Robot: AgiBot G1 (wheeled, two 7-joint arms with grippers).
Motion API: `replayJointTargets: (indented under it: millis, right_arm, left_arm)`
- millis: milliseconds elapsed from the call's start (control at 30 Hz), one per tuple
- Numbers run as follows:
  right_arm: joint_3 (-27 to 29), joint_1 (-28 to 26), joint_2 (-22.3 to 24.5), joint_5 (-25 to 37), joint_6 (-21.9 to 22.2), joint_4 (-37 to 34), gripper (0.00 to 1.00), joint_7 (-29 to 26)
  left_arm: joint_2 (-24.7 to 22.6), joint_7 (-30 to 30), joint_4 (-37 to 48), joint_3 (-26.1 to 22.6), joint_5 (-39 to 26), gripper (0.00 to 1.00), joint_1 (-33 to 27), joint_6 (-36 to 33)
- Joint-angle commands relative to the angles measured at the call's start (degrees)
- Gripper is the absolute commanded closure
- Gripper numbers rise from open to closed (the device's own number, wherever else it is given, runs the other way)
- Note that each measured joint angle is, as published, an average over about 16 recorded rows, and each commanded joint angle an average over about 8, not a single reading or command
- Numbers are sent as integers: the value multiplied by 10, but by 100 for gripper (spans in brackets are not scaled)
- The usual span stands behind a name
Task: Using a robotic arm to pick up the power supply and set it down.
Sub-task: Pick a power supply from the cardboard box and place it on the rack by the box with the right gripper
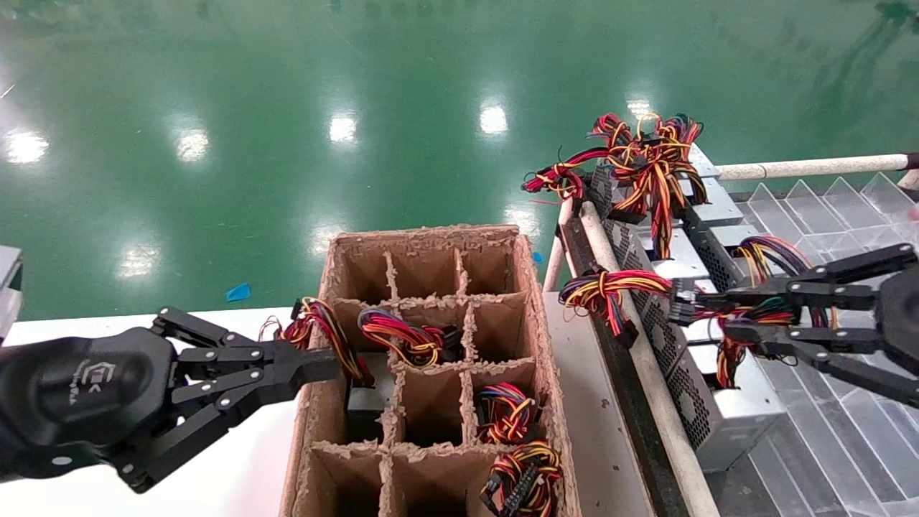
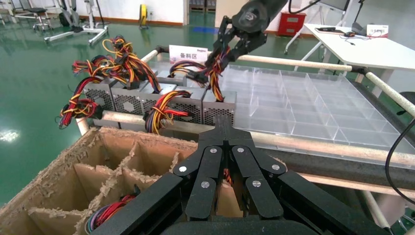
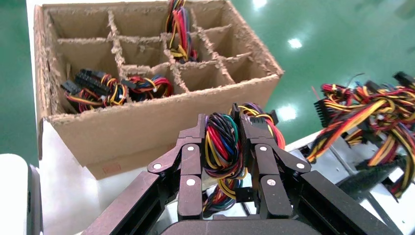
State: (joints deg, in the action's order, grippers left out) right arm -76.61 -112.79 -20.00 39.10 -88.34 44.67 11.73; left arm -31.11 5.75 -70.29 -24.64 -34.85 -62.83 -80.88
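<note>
Head view: divider box (image 1: 431, 359) sits between both grippers.

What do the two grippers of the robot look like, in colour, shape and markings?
Both the left gripper and the right gripper are matte black, built from flat linked bars joined by silver round-headed screws, tapering to slim fingers. The left one's rounded black housing bears a small white logo.

A rough, torn-edged brown cardboard divider box (image 1: 423, 359) is seen at 6 o'clock; matt silver-grey perforated metal is shown on the power supply (image 1: 707, 402) at 4 o'clock; clear glossy plastic trays (image 1: 840, 215) and a glossy green floor (image 1: 287, 108) are visible
</note>
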Motion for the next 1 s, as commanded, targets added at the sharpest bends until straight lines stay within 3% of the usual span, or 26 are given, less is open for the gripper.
replayJointTargets:
  millis: [33,133,167,200,600,1000]
  right_arm:
    - [-3,0,-7,4,4,4,49,0]
    - [-7,-6,-14,24,13,13,12,-6]
    - [-8,-9,-16,30,16,16,3,-8]
    - [-9,-11,-17,36,19,20,0,-11]
    - [-10,-34,-13,61,37,66,0,-47]
    - [11,-54,15,9,22,112,0,-84]
  left_arm:
    - [0,0,0,0,0,100,0,0]
    - [0,0,0,0,0,100,0,0]
    - [0,0,0,0,0,100,0,0]
    - [0,0,0,0,0,100,0,0]
    - [0,0,0,0,0,100,0,0]
    - [0,0,0,0,0,100,0,0]
